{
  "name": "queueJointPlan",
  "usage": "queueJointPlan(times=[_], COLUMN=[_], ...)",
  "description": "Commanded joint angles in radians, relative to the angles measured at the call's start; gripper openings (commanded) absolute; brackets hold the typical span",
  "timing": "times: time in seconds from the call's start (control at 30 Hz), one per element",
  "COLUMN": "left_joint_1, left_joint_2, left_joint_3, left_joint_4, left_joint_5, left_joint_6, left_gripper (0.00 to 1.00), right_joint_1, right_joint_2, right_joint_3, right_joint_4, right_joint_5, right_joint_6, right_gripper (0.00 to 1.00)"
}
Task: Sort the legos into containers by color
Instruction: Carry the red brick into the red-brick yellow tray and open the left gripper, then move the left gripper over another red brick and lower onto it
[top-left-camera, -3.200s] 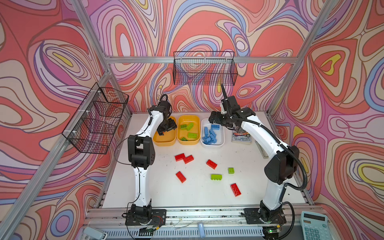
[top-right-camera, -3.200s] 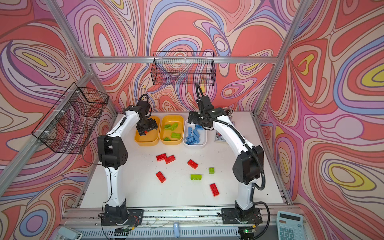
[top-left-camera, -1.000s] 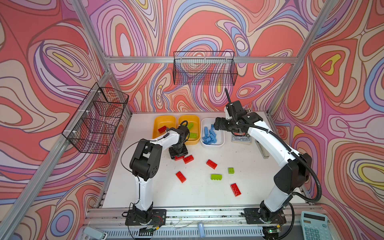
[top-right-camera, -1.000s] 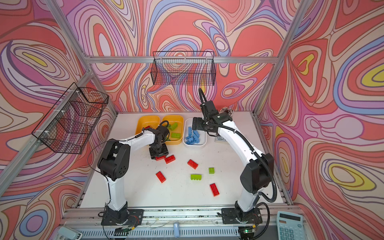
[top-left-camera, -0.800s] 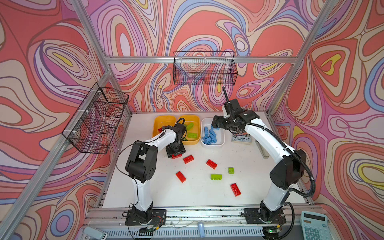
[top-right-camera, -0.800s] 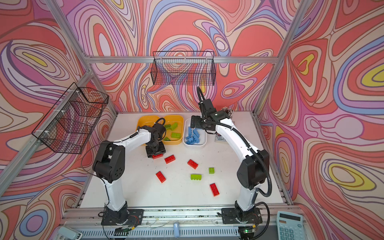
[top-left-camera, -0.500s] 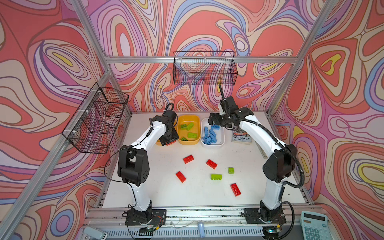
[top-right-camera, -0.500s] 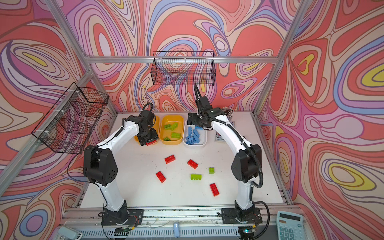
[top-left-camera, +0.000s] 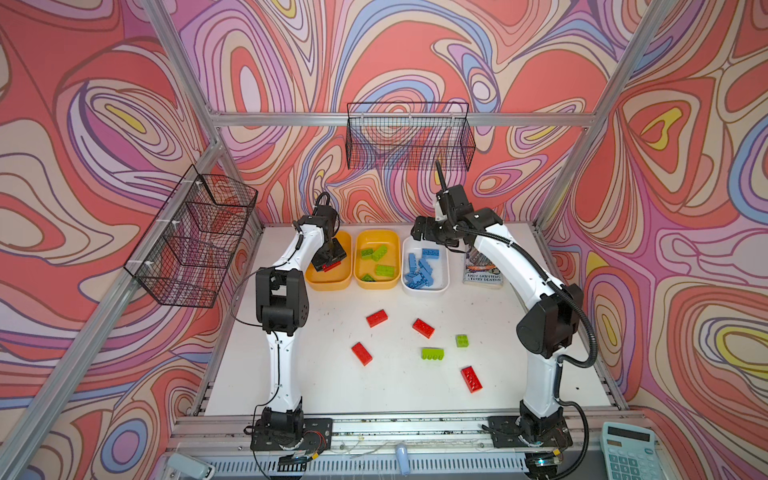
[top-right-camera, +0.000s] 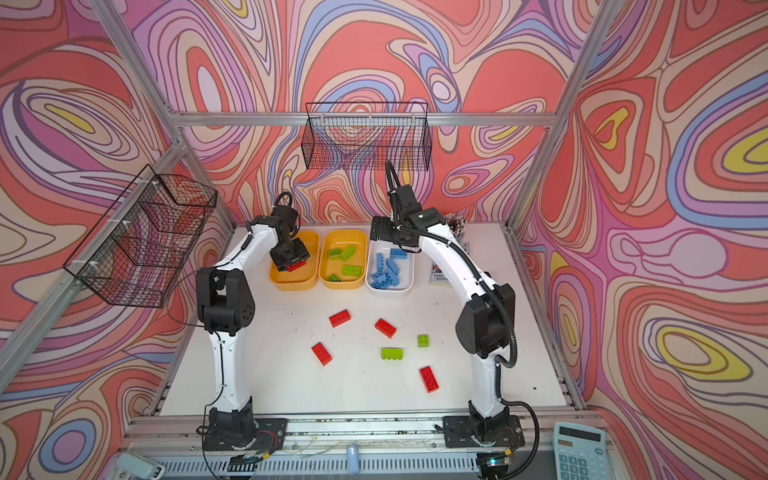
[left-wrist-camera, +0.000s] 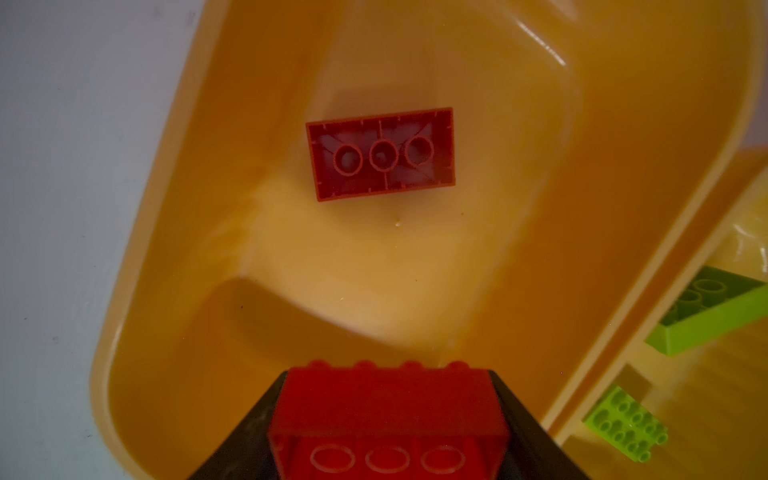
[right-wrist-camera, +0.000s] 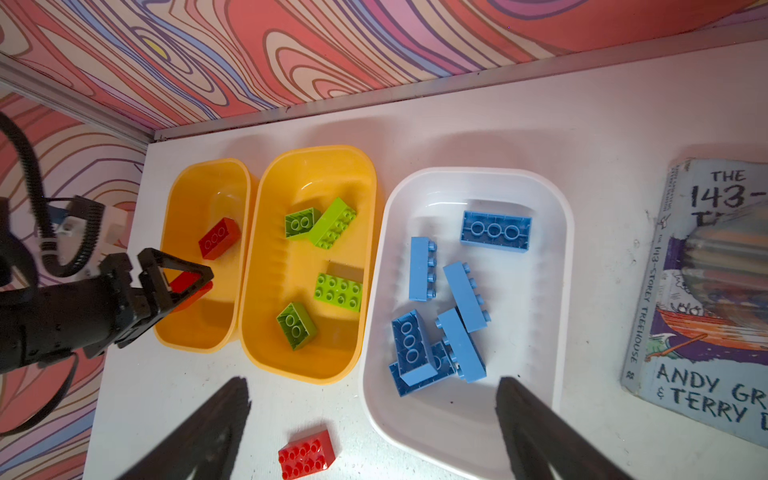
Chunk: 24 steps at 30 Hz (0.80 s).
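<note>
Three tubs are sitting in a row at the back of the table (top-left-camera: 395, 399): the left yellow tub (right-wrist-camera: 195, 340), the middle yellow tub (right-wrist-camera: 291, 365) and the white tub (right-wrist-camera: 449, 432).

Counting reds now, six in all. One upturned red brick (left-wrist-camera: 382, 153) is lying hollow side up in the left yellow tub. The held red brick (left-wrist-camera: 386, 401) is hanging right above that same tub. Four loose red bricks (top-left-camera: 377, 318) are lying scattered across the open table, well apart from each other.

Greens, six. Four green bricks (right-wrist-camera: 338, 291) are resting in the middle yellow tub, and two loose green bricks (top-left-camera: 432, 353) are lying out among the reds, one long, one small.

Blues: six blue bricks (right-wrist-camera: 495, 230) are showing clearly in the white tub. One is lying partly under another.

The left gripper (top-left-camera: 329, 262) is clamping the held red brick between its fingers. The right gripper (right-wrist-camera: 372, 380) is hovering above the row of tubs, jaws spread wide and carrying nothing, between the middle yellow tub and the white tub.

Just beside the white tub a book (right-wrist-camera: 706, 291) is lying flat. Its spine is reading "THE 143-STOREY TREEHOUSE", and its cover is showing "ANDY GRIFFITHS & TERRY DENTON" in a top view.
</note>
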<state>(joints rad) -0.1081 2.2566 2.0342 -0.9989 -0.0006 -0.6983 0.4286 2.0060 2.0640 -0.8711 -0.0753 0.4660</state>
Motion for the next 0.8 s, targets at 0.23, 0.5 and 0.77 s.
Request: queueJointPlan(times=[0.23, 0.5, 0.77], left_joint_1=[0.016, -0.026, -0.17], left_joint_2=[-0.078, -0.295, -0.494], left_joint_3=[-0.036, -0.25, -0.514], left_joint_4=[-0.021, -0.008, 0.03], left_joint_5=[0.097, 0.078, 0.053], left_joint_6=[-0.005, -0.024, -0.127], left_gripper=[0.89, 0.92, 0.92], right_joint_1=[0.0, 0.002, 0.008], right_joint_2=[0.001, -0.072, -0.3], right_joint_3=[-0.031, -0.125, -0.426], right_joint_4=[0.057, 0.045, 0.092], right_joint_5=[-0.051, -0.032, -0.022], right_joint_6=[0.069, 0.067, 0.075], right_gripper=[0.98, 0.98, 0.98])
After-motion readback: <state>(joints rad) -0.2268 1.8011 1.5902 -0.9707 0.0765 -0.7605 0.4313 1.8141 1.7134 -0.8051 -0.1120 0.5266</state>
